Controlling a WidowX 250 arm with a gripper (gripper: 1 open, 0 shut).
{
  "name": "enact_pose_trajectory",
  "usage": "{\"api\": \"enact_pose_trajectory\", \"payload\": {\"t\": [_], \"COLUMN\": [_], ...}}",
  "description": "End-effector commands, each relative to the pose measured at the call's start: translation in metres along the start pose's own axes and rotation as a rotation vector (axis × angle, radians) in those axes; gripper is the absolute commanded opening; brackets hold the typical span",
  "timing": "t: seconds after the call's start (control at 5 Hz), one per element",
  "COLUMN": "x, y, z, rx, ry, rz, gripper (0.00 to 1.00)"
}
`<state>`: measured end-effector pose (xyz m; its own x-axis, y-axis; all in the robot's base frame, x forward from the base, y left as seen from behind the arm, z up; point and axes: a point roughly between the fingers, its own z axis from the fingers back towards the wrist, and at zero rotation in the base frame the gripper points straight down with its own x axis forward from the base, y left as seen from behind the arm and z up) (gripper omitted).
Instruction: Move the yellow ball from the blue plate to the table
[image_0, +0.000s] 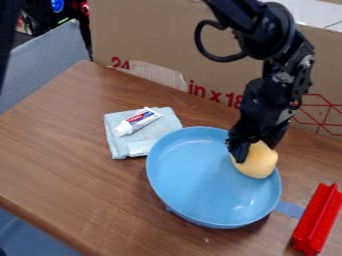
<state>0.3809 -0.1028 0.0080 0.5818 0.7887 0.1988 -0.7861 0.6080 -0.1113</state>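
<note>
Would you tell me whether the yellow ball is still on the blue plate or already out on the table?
On the plate: the yellow ball sits inside the blue plate's right rim.

- We see the table (60, 120), a brown wood-grain top with a rounded, darker edge along its near side.
- We find the blue plate (187, 190) resting on it toward the right, large, round and glossy.
- Just left of the plate we see a pale blue-green folded cloth (127, 138) lying flat on the wood.
- At the right edge we note a red block (317, 218).
- Along the back we see a cardboard box (167, 40) printed in red, standing at the table's far side.
</note>
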Motion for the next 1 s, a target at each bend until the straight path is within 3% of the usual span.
{"api": "enact_pose_trajectory", "payload": {"t": [0.0,0.2,0.4,0.6,0.8], "x": [-0.016,-0.013,-0.008,-0.009,-0.01], "y": [0.024,0.033,0.033,0.038,0.05], "z": [0.0,-0.007,0.008,0.008,0.007], "rx": [0.036,0.047,0.083,0.099,0.092], "ry": [0.014,0.024,0.027,0.058,0.052], "rz": [-0.013,-0.015,-0.036,-0.052,-0.055], "gripper": [0.0,0.0,0.0,0.0,0.0]}}
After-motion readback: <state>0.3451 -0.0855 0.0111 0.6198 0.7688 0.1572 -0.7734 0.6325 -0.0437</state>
